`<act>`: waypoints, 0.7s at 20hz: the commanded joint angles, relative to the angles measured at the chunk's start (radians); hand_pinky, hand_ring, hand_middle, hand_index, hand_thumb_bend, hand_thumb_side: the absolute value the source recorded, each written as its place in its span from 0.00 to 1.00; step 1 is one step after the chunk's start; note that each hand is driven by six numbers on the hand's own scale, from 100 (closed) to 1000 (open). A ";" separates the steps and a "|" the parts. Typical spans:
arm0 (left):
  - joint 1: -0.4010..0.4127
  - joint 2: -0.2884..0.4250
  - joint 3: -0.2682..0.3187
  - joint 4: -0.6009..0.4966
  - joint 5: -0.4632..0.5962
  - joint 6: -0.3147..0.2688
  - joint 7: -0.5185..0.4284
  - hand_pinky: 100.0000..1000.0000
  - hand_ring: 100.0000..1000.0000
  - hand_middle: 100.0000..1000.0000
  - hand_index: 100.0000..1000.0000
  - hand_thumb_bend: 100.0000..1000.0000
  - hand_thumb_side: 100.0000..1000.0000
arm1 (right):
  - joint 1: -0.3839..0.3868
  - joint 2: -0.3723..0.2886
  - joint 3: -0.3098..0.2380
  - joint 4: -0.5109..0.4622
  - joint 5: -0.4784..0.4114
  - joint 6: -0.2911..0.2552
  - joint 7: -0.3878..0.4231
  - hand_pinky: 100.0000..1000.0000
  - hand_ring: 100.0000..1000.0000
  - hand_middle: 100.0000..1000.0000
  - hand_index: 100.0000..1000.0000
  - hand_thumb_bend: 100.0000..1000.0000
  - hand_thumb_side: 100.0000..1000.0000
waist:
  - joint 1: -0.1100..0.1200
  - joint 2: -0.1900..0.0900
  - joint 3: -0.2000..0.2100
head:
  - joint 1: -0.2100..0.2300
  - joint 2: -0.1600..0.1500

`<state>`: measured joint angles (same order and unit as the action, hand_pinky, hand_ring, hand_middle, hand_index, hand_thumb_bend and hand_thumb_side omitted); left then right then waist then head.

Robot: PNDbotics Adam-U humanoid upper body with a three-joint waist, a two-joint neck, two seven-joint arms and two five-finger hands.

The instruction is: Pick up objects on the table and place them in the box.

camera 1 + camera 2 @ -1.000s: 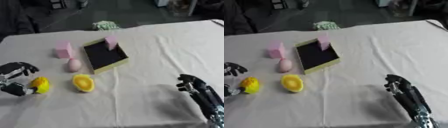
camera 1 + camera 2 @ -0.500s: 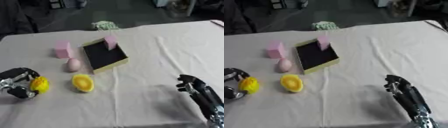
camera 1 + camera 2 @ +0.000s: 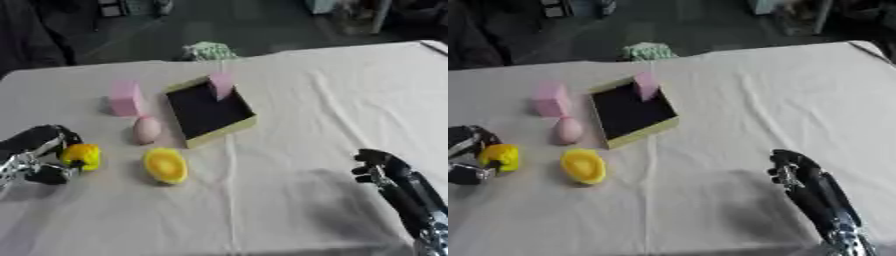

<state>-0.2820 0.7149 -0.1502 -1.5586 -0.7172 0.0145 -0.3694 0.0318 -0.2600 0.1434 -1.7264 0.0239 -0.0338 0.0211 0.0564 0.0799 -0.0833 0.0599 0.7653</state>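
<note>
Closing in since a second ago, left hand [image 3: 35,155] at the frame's left edge now curls its fingers around the small yellow object [image 3: 80,155] on the tabletop [image 3: 289,100]. Right hand [image 3: 394,180] rests lower right, fingers relaxed.

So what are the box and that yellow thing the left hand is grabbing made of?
The box looks like cardboard or thin wood: pale tan walls, flat matte black inside, sharp straight edges. The yellow thing in the left hand looks like smooth plastic or rubber, perhaps a toy: bright colour with orange patches and a rounded shape. Neither can be settled by look alone.
</note>
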 commanded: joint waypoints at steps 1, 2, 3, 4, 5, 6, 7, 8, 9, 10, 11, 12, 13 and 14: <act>-0.080 0.059 -0.001 -0.062 0.032 0.000 -0.002 0.62 0.46 0.44 0.62 0.01 0.03 | -0.008 -0.018 0.003 -0.015 0.003 -0.002 0.006 0.64 0.65 0.69 0.78 0.00 0.58 | -0.001 -0.012 0.000 | 0.000 0.005; -0.115 0.059 -0.012 -0.062 0.038 -0.001 -0.008 0.62 0.47 0.44 0.62 0.01 0.03 | -0.007 -0.018 0.004 -0.014 0.002 -0.002 0.007 0.64 0.65 0.69 0.78 0.00 0.58 | -0.002 -0.014 -0.001 | 0.001 0.005; -0.151 0.054 -0.026 -0.054 0.043 -0.002 -0.015 0.62 0.47 0.44 0.62 0.02 0.03 | -0.007 -0.018 0.005 -0.014 0.002 -0.002 0.008 0.64 0.65 0.69 0.78 0.00 0.58 | -0.002 -0.014 -0.003 | 0.001 0.005; -0.185 0.048 -0.041 -0.041 0.048 -0.005 -0.021 0.63 0.47 0.45 0.62 0.03 0.03 | -0.007 -0.018 0.006 -0.014 0.002 -0.002 0.009 0.64 0.65 0.69 0.78 0.00 0.58 | -0.003 -0.015 -0.005 | 0.002 0.005; -0.229 0.034 -0.061 -0.019 0.052 -0.009 -0.033 0.63 0.47 0.45 0.62 0.03 0.03 | -0.007 -0.018 0.007 -0.014 0.001 -0.002 0.010 0.64 0.65 0.69 0.78 0.00 0.58 | -0.005 -0.016 -0.009 | 0.003 0.005; -0.268 0.020 -0.079 0.006 0.053 -0.015 -0.042 0.63 0.48 0.45 0.62 0.04 0.03 | -0.008 -0.018 0.008 -0.014 0.000 -0.002 0.011 0.64 0.65 0.69 0.78 0.00 0.58 | -0.007 -0.016 -0.012 | 0.005 0.005; -0.315 -0.004 -0.100 0.037 0.046 -0.023 -0.052 0.63 0.47 0.45 0.62 0.04 0.03 | -0.009 -0.017 0.010 -0.014 -0.001 -0.002 0.012 0.64 0.65 0.69 0.78 0.00 0.58 | -0.010 -0.016 -0.016 | 0.008 0.005; -0.356 -0.029 -0.117 0.068 0.038 -0.034 -0.059 0.63 0.48 0.45 0.62 0.04 0.03 | -0.010 -0.015 0.011 -0.014 -0.002 -0.002 0.014 0.64 0.65 0.69 0.78 0.00 0.58 | -0.013 -0.016 -0.020 | 0.009 0.005; -0.395 -0.057 -0.132 0.104 0.025 -0.044 -0.063 0.63 0.48 0.45 0.62 0.04 0.03 | -0.011 -0.013 0.012 -0.014 -0.003 -0.002 0.015 0.64 0.65 0.69 0.78 0.00 0.58 | -0.016 -0.015 -0.025 | 0.010 0.005; -0.427 -0.082 -0.144 0.137 0.011 -0.054 -0.063 0.63 0.48 0.45 0.63 0.05 0.03 | -0.012 -0.011 0.013 -0.014 -0.004 -0.002 0.016 0.64 0.65 0.69 0.78 0.00 0.58 | -0.019 -0.014 -0.030 | 0.011 0.005; -0.458 -0.110 -0.155 0.172 -0.006 -0.065 -0.060 0.63 0.48 0.45 0.63 0.05 0.04 | -0.013 -0.010 0.015 -0.014 -0.006 -0.001 0.017 0.64 0.65 0.69 0.78 0.00 0.58 | -0.022 -0.013 -0.035 | 0.011 0.005; -0.481 -0.135 -0.162 0.205 -0.021 -0.075 -0.053 0.63 0.48 0.46 0.63 0.07 0.04 | -0.014 -0.009 0.016 -0.014 -0.007 -0.001 0.018 0.64 0.65 0.69 0.78 0.00 0.58 | -0.024 -0.012 -0.040 | 0.012 0.005; -0.504 -0.161 -0.168 0.238 -0.036 -0.084 -0.042 0.63 0.48 0.46 0.63 0.07 0.04 | -0.015 -0.008 0.017 -0.015 -0.009 0.000 0.019 0.64 0.65 0.69 0.78 0.00 0.59 | -0.026 -0.010 -0.045 | 0.014 0.005; -0.522 -0.184 -0.171 0.269 -0.050 -0.092 -0.028 0.63 0.48 0.46 0.63 0.09 0.05 | -0.017 -0.008 0.019 -0.015 -0.010 0.000 0.021 0.64 0.65 0.69 0.78 0.00 0.59 | -0.028 -0.009 -0.050 | 0.016 0.005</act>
<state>-0.7780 0.5399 -0.3205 -1.3151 -0.7494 -0.0658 -0.4072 0.0260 -0.2596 0.1618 -1.7263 0.0186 -0.0323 0.0376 0.0307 0.0810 -0.1349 0.0715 0.7653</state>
